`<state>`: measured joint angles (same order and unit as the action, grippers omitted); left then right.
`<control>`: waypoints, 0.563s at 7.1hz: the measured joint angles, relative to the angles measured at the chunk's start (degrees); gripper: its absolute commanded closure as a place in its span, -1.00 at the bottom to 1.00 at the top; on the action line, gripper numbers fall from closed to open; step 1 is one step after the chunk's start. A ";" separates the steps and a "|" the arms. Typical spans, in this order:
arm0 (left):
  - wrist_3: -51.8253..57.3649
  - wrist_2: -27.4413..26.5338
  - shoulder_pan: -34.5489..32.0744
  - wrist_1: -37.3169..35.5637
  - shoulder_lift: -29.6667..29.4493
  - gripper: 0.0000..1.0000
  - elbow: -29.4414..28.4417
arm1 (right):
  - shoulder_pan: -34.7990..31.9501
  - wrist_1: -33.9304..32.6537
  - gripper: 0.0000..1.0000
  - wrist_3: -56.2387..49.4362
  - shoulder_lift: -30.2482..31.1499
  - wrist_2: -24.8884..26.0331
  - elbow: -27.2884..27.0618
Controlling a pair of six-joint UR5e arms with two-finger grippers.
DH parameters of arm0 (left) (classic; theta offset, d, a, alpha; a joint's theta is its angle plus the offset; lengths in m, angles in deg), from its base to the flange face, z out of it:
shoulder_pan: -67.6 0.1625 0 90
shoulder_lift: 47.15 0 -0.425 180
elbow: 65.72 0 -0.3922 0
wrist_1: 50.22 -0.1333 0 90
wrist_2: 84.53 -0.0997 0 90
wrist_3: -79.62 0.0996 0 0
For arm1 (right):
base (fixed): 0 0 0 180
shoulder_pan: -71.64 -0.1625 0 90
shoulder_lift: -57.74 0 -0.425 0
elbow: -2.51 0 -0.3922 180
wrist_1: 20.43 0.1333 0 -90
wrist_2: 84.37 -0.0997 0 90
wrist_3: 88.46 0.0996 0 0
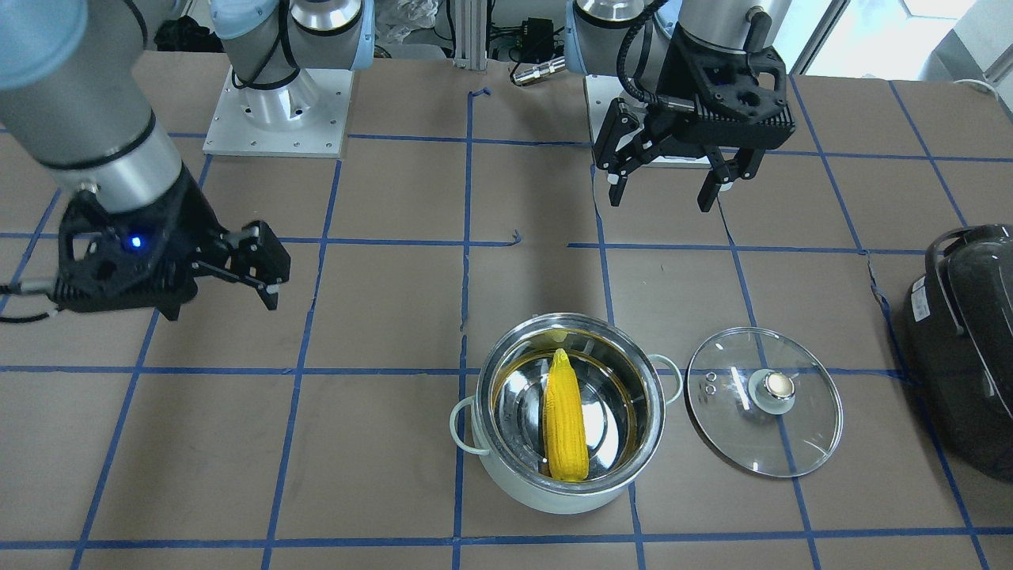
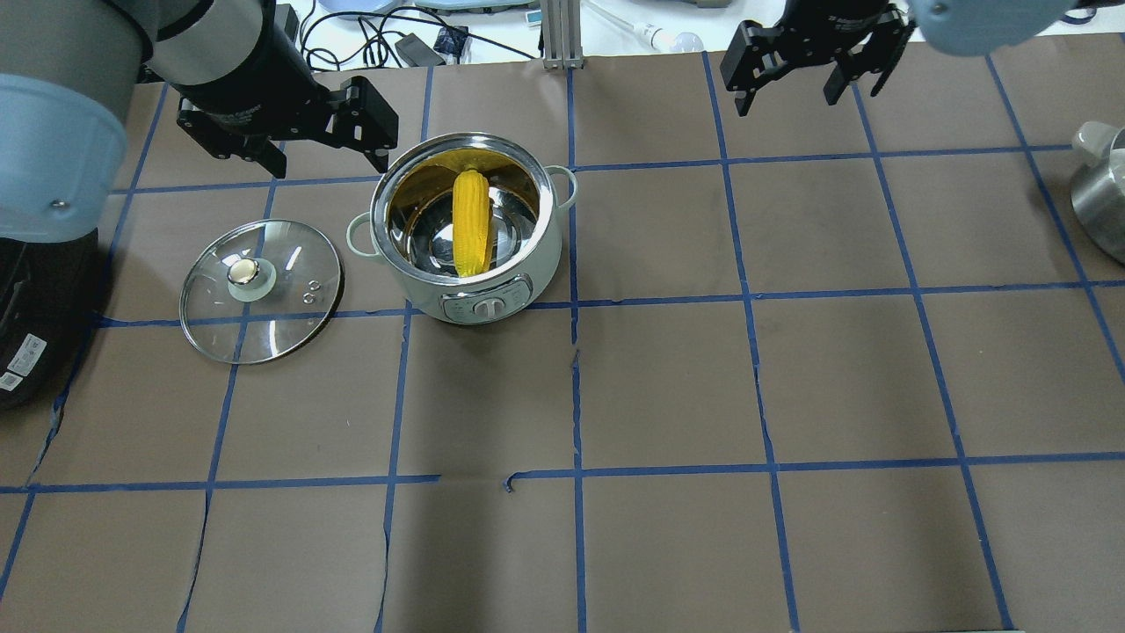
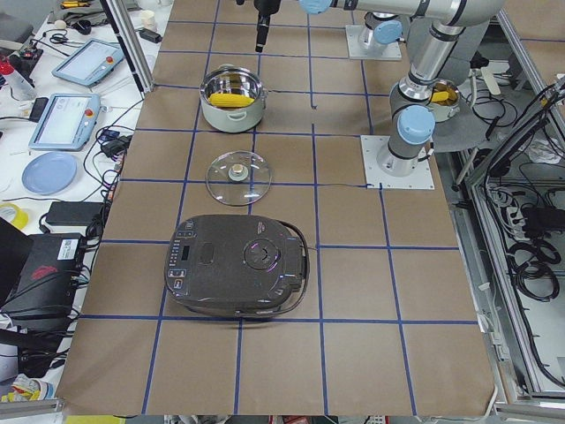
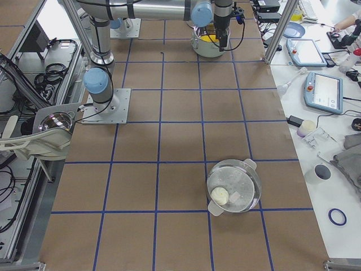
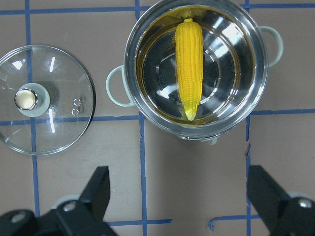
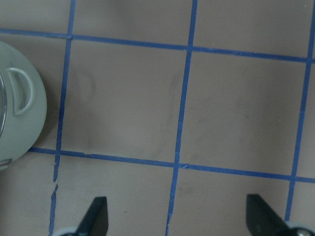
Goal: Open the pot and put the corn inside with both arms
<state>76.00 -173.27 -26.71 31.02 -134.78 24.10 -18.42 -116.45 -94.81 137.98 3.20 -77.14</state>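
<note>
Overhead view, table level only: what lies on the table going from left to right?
From the left edge: dark appliance → glass lid → pot with the corn inside → steel vessel, cut off at the right edge.

The pot (image 1: 554, 495), low in the middle of the front-facing view, has a mirror-polished steel inside and a smooth, pale outer wall; the corn (image 1: 566, 427) in it looks like glossy yellow plastic with ridged rows. Right of it the lid (image 1: 736, 439) is clear smooth glass with a shiny metal knob (image 1: 779, 385), and the appliance (image 1: 969, 356) at the right edge is dark and glossy. The tabletop (image 1: 380, 459) is matt brown paper crossed by blue tape (image 1: 467, 237).
</note>
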 measured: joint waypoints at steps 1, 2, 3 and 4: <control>0.01 -0.06 0.01 0.67 0.19 -1.00 0.06 | -0.05 1.55 -1.00 -0.06 3.58 -0.12 -0.93; 0.01 -0.06 0.04 1.06 0.31 -1.00 0.08 | -0.47 2.35 -1.00 -0.12 5.64 -0.17 -1.40; 0.02 0.01 0.07 1.41 0.39 -1.00 0.10 | -0.89 2.66 -1.00 -0.04 6.47 -0.24 -1.80; 0.02 0.04 0.08 1.67 0.42 -1.00 0.10 | -1.63 2.70 -1.00 0.02 6.78 -0.14 -2.08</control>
<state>76.02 -173.23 -26.63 32.68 -134.36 24.19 -20.05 -113.75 -94.80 144.76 3.06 -79.22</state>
